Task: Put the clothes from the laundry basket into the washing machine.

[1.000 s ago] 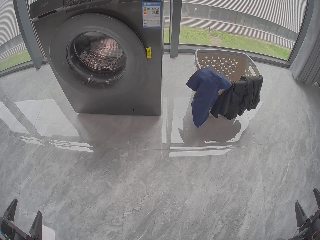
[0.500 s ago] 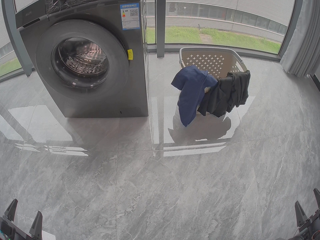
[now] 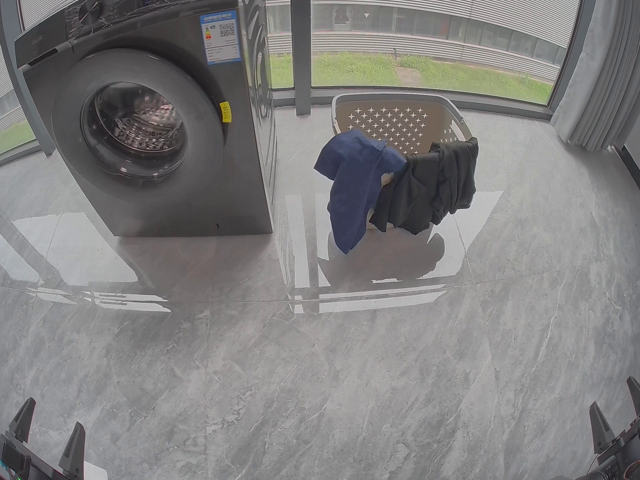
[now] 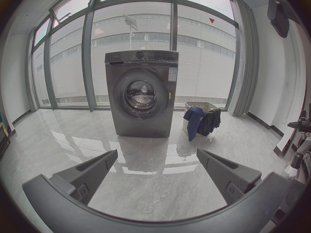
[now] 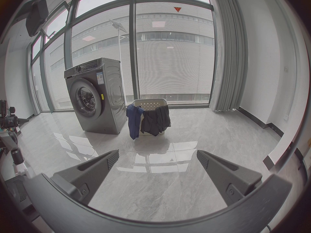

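Note:
A grey washing machine (image 3: 160,121) stands at the far left, its round drum opening (image 3: 133,130) facing me. To its right sits a beige laundry basket (image 3: 400,118) with a blue garment (image 3: 353,181) and a black garment (image 3: 430,185) draped over its front rim. The same machine (image 4: 141,94) (image 5: 95,97) and basket (image 4: 201,105) (image 5: 149,105) appear in both wrist views. My left gripper (image 3: 48,428) (image 4: 157,165) is open at the near left, far from the clothes. My right gripper (image 3: 617,408) (image 5: 157,167) is open at the near right, holding nothing.
Glossy grey tile floor (image 3: 320,381) stretches between me and the machine. Floor-to-ceiling windows (image 3: 427,28) with a dark pillar (image 3: 300,41) run behind. A grey curtain (image 3: 597,75) hangs at the far right.
The whole head view has shifted: machine and basket now lie further left in the picture, so the camera turned right. Both grippers hold the same pose.

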You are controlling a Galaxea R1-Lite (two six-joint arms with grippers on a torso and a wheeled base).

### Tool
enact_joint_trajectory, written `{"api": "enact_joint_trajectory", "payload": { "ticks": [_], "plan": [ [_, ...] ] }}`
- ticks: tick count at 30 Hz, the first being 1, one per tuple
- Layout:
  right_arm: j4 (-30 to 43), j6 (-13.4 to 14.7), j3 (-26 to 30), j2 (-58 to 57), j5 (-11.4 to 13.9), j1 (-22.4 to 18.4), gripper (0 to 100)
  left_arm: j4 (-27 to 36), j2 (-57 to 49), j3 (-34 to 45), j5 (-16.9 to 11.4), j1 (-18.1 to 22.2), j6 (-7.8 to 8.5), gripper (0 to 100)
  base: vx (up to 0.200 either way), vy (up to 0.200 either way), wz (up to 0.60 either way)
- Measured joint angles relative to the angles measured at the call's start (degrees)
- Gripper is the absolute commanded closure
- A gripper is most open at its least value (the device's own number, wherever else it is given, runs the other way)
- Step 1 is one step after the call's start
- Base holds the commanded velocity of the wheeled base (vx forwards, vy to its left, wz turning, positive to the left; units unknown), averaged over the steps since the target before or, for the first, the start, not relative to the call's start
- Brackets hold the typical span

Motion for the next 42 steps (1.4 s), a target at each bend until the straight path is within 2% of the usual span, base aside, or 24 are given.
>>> {"api": "enact_joint_trajectory", "payload": {
  "ticks": [4,28,37,42],
  "plan": [
    [0.00,0.00,0.00,0.00,0.00,0.00,0,0.02,0.00,0.00,-0.02,-0.05,0.02,0,0.000,0.000,0.00],
    [0.05,-0.07,0.00,0.00,0.00,0.02,0,-0.02,0.00,0.00,-0.02,0.00,-0.04,0,0.200,0.000,0.00],
    [0.02,-0.07,0.00,0.00,0.00,0.02,0,-0.05,0.00,0.00,-0.02,0.00,-0.04,0,0.000,0.000,0.00],
    [0.02,-0.07,0.00,0.00,0.02,-0.02,0,-0.02,0.00,0.00,0.00,-0.05,-0.01,0,0.000,-0.200,0.00]
  ]
}}
